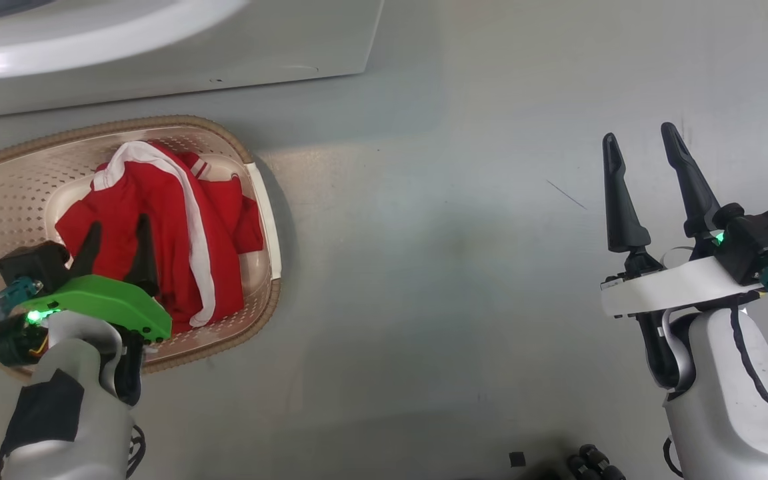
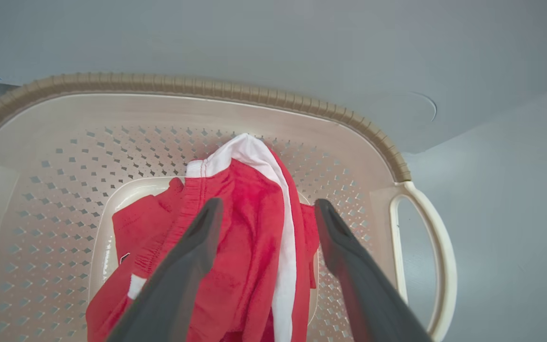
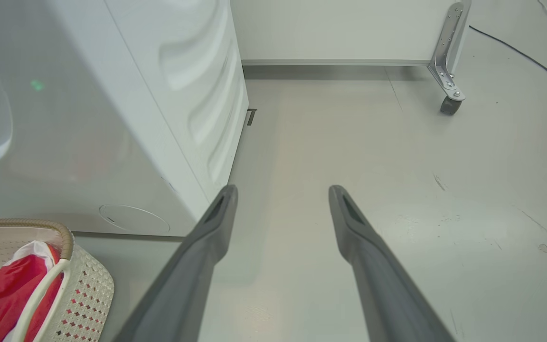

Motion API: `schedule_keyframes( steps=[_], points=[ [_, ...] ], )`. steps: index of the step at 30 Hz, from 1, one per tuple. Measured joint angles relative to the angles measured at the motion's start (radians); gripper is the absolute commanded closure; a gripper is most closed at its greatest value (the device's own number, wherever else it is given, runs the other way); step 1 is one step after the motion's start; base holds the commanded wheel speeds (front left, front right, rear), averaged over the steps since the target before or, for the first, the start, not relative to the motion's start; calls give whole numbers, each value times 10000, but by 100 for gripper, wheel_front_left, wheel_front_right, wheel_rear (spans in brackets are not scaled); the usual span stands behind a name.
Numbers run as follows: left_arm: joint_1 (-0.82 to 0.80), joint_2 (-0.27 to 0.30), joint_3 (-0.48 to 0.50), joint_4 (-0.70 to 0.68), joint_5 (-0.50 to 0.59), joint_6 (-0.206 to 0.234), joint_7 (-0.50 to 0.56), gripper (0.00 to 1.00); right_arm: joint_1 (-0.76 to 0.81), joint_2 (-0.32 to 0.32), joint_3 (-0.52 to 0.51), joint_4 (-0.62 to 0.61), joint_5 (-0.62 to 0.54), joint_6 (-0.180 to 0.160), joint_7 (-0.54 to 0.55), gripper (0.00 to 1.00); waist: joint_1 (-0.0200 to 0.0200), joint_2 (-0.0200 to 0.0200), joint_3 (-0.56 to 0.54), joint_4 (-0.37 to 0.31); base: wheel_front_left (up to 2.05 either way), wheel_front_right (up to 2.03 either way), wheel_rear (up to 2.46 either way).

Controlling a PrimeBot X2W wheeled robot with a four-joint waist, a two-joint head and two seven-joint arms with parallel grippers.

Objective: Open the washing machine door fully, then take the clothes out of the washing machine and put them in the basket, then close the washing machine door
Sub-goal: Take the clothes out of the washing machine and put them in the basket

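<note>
Two pincers stood released, dark fingers spread and nothing clamped between them. The left pincer [image 1: 120, 223] hung over the basket [image 1: 157, 121] with its fingers pointing down into it. The clothes [image 1: 171, 200], red with a white stripe, lay heaped on the basket's bottom beneath and between its fingertips. One finger crossed the fabric in the left wrist view, but whether it touched the cloth could not be told. Beyond those fingertips curved the brown woven rim. Off the outer side of one finger stood the cream handle loop [image 2: 439, 266], and off the other a stretch of bare perforated wall left some room inside the basket. Past the far rim rose the white front of the washing machine [image 1: 157, 60], close to the basket, with a narrow strip of grey floor [image 1: 437, 267] between them. The right pincer [image 1: 639, 132] hovered well apart from the left one, over bare floor. The machine's vertical corner edge ran just to its left, and the basket sat low on that same side. Ahead of and to the right of its fingers the floor lay open as far as a pale panel on a caster [image 3: 450, 105], with a dark cable [image 3: 515, 50] beyond it.
</note>
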Motion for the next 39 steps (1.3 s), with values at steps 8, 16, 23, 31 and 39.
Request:
schedule_keyframes(
  steps=[8,16,23,31,39],
  points=[
    [107,-38,171,-905,290,0,0,0,-61,4,-52,199,2,46,-2,0,0,0,-583,128,0,0,0],
    [1026,-198,497,-2236,531,0,-29,0,-71,12,-107,541,10,56,0,0,0,0,-1477,305,0,0,0],
    [1781,-286,566,-3312,1007,0,-29,0,9,19,-107,903,21,134,-2,0,-1,0,-2391,498,0,0,0],
    [2525,-293,1049,-4642,1561,0,-31,0,292,23,12,1191,52,144,0,0,-1,0,-3510,690,0,0,0],
    [3544,-318,1482,-5611,1971,0,-31,0,627,36,127,1407,50,159,0,0,-1,0,-4625,784,0,0,0]
  ],
)
